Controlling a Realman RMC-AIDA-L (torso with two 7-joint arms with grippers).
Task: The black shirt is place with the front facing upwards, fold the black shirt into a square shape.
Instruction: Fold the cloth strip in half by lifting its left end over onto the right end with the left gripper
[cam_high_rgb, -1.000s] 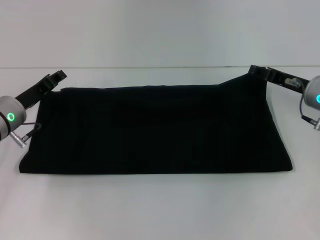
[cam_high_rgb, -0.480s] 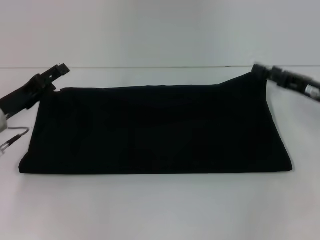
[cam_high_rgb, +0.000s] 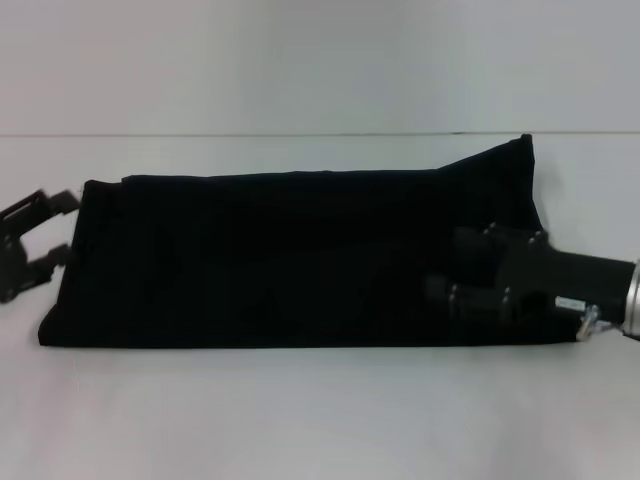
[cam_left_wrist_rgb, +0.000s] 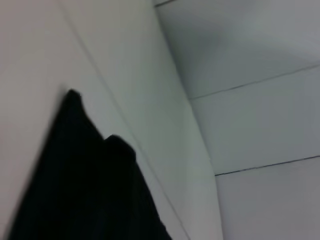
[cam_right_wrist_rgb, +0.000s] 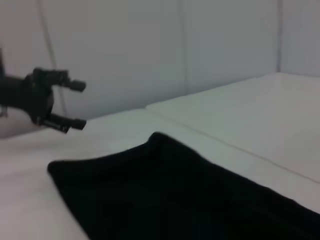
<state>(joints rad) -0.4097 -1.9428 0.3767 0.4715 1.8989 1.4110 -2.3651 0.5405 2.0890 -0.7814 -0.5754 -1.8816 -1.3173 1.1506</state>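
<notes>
Black shirt (cam_high_rgb: 300, 260): lying flat on the white table (cam_high_rgb: 320, 420), already doubled into a long band; no lettering or neck label showing; far right corner peaked up toward the back edge.
Handling, by judgement: soft, light and limp; likely to sag and drag its layers if lifted at one point only; no fragility, little slip on the tabletop.
Where to grip: probably the two short ends, pinching all layers together at the corners, so as to carry one end over the other toward a square.
Left gripper (cam_high_rgb: 38, 243): just off the band's left end, jaws spread wide, nothing between them; same gripper seen far off in the right wrist view (cam_right_wrist_rgb: 57, 102), clear of the cloth.
Right gripper (cam_high_rgb: 448, 272): low over the band's right part, reaching inward from the right; fingers hard to make out against the black cloth, but the jaws are open.
Risk: a shallow pinch catching only the top layer, leaving the lower ones behind.
</notes>
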